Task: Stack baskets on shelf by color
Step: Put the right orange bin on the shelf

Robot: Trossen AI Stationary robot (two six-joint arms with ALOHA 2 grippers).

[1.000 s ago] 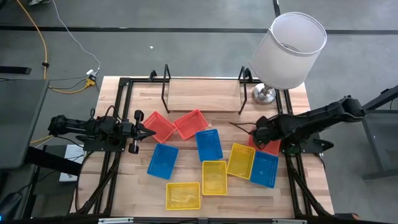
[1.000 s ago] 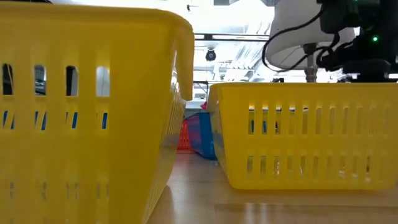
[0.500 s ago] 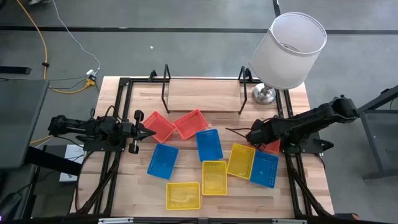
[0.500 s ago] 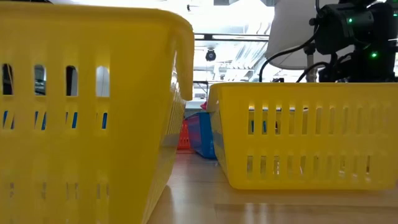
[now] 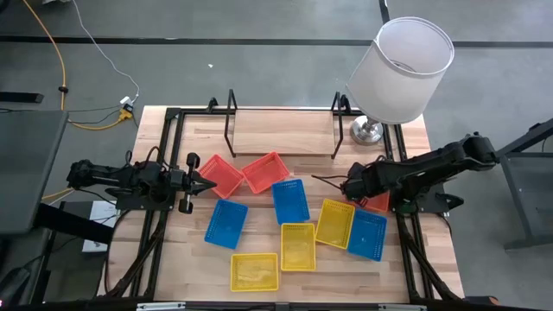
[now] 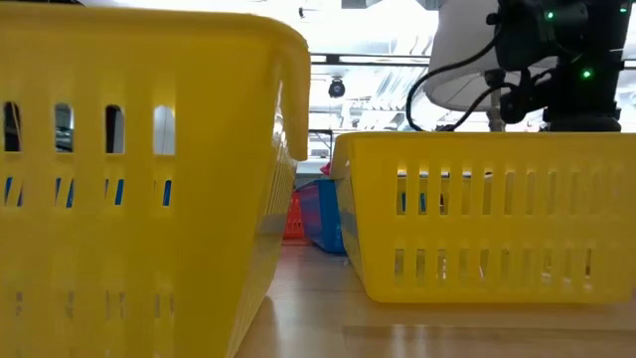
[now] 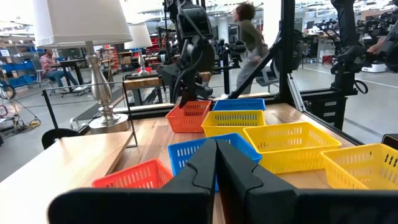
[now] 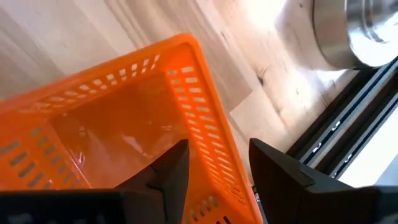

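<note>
Right wrist view: right end effector (image 8: 214, 168) hangs with its two dark fingers spread astride one side wall of the red rectangular plastic mesh basket (image 8: 118, 137), one finger inside the basket and one outside; whether the fingers touch the wall I cannot tell.
Direction to target: this red basket lies right beneath the right end effector (image 5: 346, 184), at the right edge of the wooden counter (image 5: 259, 246), near the chrome lamp base (image 5: 367, 131) of the white-shaded lamp (image 5: 402, 67).
Long axis: the straddled wall runs roughly along the finger gap, so a squeeze would pinch straight across it, as I judge.
Where the basket must go: the low light-wood shelf in a black wire frame (image 5: 281, 131) stands at the far middle of the counter, to the left of and beyond this end effector; no basket rests on it.
Nearer arm: the right arm, by a wide margin.
Left end effector (image 5: 203, 183): fingers pressed together, holding nothing, waiting at the counter's left side just beside another red mesh basket (image 5: 220, 175).
Other baskets: a third red one (image 5: 266, 171), three blue (image 5: 290, 201) and three yellow (image 5: 297, 245) lie loose across the near half of the counter.
</note>
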